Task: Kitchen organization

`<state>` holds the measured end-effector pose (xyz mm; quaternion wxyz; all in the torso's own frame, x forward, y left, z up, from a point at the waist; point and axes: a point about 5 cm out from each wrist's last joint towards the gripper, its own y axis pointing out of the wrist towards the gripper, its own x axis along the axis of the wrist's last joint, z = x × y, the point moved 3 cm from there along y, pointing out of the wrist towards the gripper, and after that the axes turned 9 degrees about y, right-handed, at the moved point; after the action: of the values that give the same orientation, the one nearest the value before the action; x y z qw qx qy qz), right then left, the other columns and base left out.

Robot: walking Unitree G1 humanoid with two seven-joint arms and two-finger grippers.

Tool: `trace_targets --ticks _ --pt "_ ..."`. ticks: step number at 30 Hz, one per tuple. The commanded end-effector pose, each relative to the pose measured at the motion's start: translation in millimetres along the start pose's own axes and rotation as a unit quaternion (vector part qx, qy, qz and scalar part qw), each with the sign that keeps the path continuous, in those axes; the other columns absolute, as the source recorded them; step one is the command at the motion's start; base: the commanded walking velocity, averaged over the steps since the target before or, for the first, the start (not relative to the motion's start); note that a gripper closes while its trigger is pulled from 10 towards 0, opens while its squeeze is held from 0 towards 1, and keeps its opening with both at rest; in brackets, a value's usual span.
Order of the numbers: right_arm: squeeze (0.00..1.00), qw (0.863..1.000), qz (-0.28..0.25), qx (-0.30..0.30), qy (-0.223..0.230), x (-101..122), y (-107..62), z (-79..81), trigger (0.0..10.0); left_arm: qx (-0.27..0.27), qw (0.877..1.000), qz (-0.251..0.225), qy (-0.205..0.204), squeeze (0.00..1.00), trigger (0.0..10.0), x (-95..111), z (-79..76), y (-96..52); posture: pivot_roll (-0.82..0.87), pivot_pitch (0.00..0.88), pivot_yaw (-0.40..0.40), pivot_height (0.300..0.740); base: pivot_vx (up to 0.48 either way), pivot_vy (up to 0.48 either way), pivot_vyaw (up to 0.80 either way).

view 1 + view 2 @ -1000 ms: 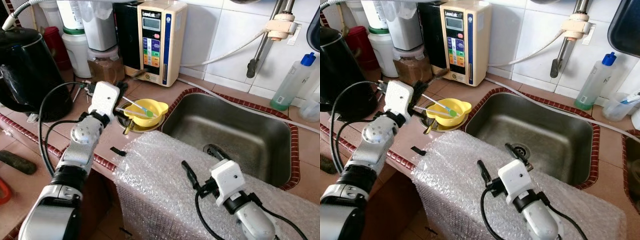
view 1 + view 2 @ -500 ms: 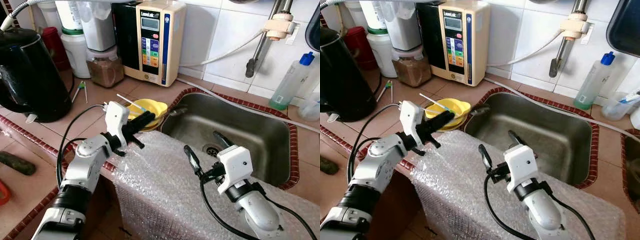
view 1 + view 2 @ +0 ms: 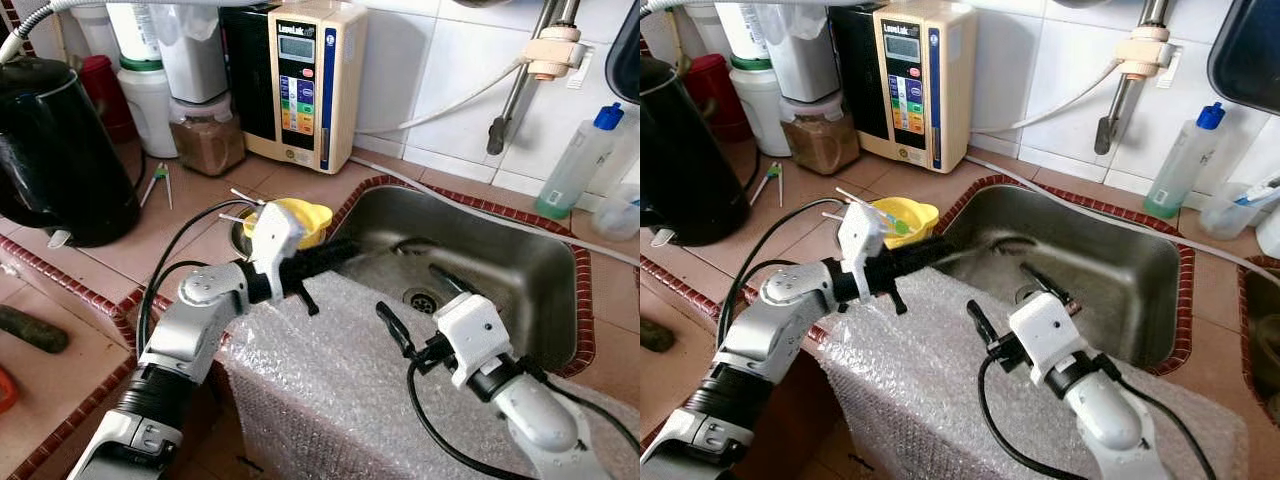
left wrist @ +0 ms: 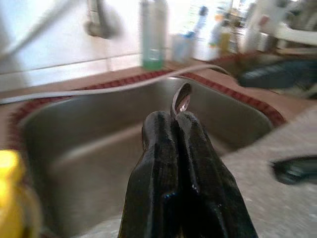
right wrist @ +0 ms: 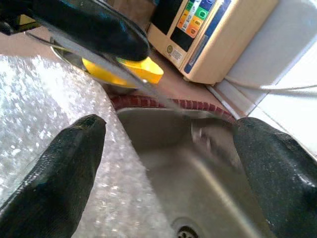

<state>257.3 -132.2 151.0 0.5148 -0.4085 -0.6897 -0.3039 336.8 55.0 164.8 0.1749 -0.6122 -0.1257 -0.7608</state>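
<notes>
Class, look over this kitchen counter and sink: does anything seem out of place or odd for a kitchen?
Yes. A sheet of bubble wrap is draped over the counter's front edge beside the sink, an unusual covering there. Over the sink, the left hand is shut on a metal spoon, while the right hand hovers open above the wrap.
</notes>
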Motion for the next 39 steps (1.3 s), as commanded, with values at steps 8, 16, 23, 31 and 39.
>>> trace_targets --ticks 8,16,23,31,39 --pt "0.0 0.996 0.027 0.031 -0.076 -10.0 4.5 -4.4 10.0 -0.048 0.998 -0.001 0.044 0.0 10.0 14.5 -9.5 15.6 0.03 0.0 0.031 0.74 0.0 0.0 0.0" --pt "0.0 0.992 0.029 0.019 -0.121 -14.2 13.4 -16.7 10.0 -0.078 0.995 -0.005 0.061 0.0 10.0 20.2 -20.8 21.1 0.03 0.0 0.035 0.74 0.0 0.0 0.0" --pt "0.0 0.989 0.023 0.015 -0.148 -14.2 22.1 -22.7 10.0 -0.09 0.994 -0.006 0.063 0.0 10.0 20.7 -26.5 20.2 0.03 0.0 0.032 0.74 0.0 0.0 0.0" --pt "0.0 0.988 0.034 0.022 -0.151 -23.9 24.9 -23.8 0.0 -0.113 0.991 -0.013 0.065 0.0 10.0 25.4 -35.0 20.7 0.03 0.0 0.03 0.74 0.0 0.0 0.0" --pt "0.0 0.987 0.031 0.017 -0.158 -25.7 34.8 -26.7 0.0 -0.126 0.99 -0.017 0.067 0.0 10.0 27.5 -41.5 22.5 0.03 0.0 0.03 0.74 0.0 0.0 0.0"
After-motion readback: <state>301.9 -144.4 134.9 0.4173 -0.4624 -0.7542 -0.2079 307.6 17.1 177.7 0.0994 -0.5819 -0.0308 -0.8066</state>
